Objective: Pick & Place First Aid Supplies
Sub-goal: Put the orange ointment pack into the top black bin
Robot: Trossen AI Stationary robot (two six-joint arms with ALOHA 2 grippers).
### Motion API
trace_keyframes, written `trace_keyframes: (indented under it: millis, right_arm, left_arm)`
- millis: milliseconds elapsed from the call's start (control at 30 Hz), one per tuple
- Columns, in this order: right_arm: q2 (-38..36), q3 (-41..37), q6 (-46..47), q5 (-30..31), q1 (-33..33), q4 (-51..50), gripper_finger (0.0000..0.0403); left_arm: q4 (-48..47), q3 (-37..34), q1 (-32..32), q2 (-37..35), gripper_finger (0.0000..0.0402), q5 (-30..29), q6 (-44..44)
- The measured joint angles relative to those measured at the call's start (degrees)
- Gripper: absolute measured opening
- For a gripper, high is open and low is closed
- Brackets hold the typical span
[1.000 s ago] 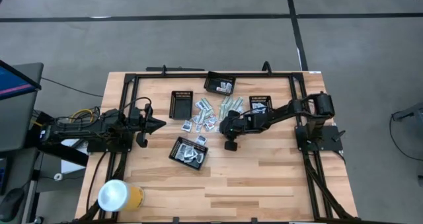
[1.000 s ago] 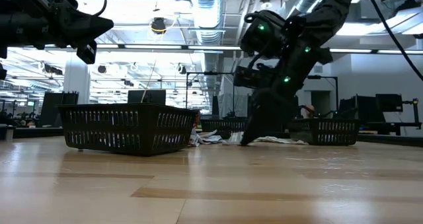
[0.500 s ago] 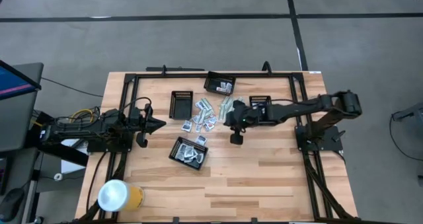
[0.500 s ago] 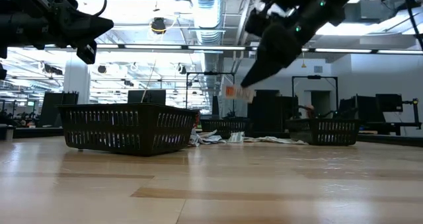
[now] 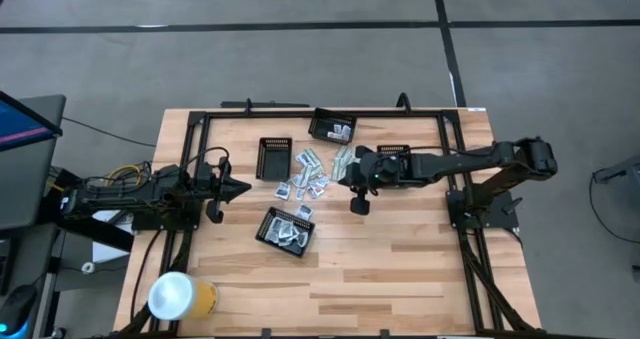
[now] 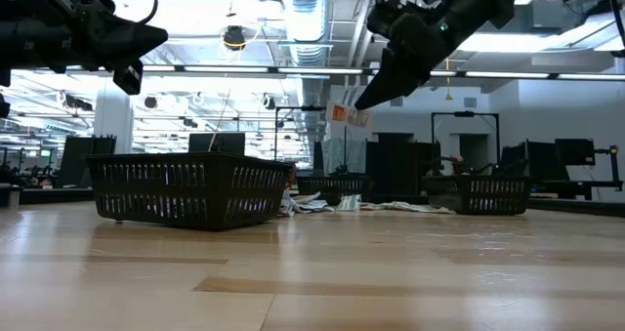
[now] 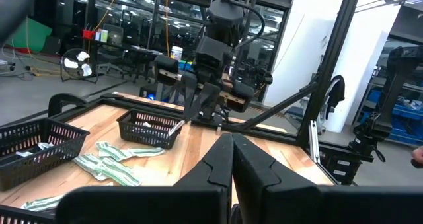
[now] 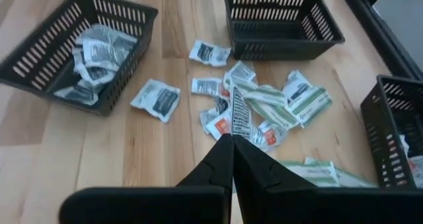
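Note:
The supplies lie as a loose pile of white sachets point(image 5: 308, 185) and pale green strips point(image 5: 345, 160) at the table's middle, also seen in the right wrist view point(image 8: 264, 108). My right gripper point(image 5: 346, 177) hovers above this pile, shut on one white sachet with a red-orange mark point(image 6: 350, 114). More sachets sit in the near black mesh tray point(image 5: 285, 229) and the far tray point(image 5: 333, 129). My left gripper point(image 5: 243, 189) waits shut, raised at the left side, pointing toward the pile. My right gripper pinches the red-marked sachet by one edge point(image 8: 236, 133) between its two fingertips, coming from above and slanting toward the table's left. The sachet is lifted clear of the table and sticks out beyond the fingertips, seen nearly edge-on in the wrist view.
An empty black tray point(image 5: 274, 159) stands left of the pile and another tray point(image 5: 393, 157) lies under the right arm. A yellow cup with a white lid point(image 5: 181, 296) stands at the near left corner. A black frame rail point(image 5: 320, 112) runs round the table.
My right gripper, down on the pile a second ago, has risen well above the table, carrying the red-marked sachet up clear of the pile. The arm has stretched out flatter as it rose.

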Motion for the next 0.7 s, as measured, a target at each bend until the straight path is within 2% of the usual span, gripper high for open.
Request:
trace_keyframes:
  millis: [267, 700]
  right_arm:
    - [0.0, 0.0, -2.5, -8.0, 1.4, 0.3, 0.0]
    - [0.0, 0.0, -3.2, -7.6, -2.8, 0.2, 0.0]
  left_arm:
    - [0.0, 0.0, 0.0, 0.0, 0.0008, 0.0, 0.0]
    - [0.0, 0.0, 0.0, 0.0, 0.0008, 0.0, 0.0]
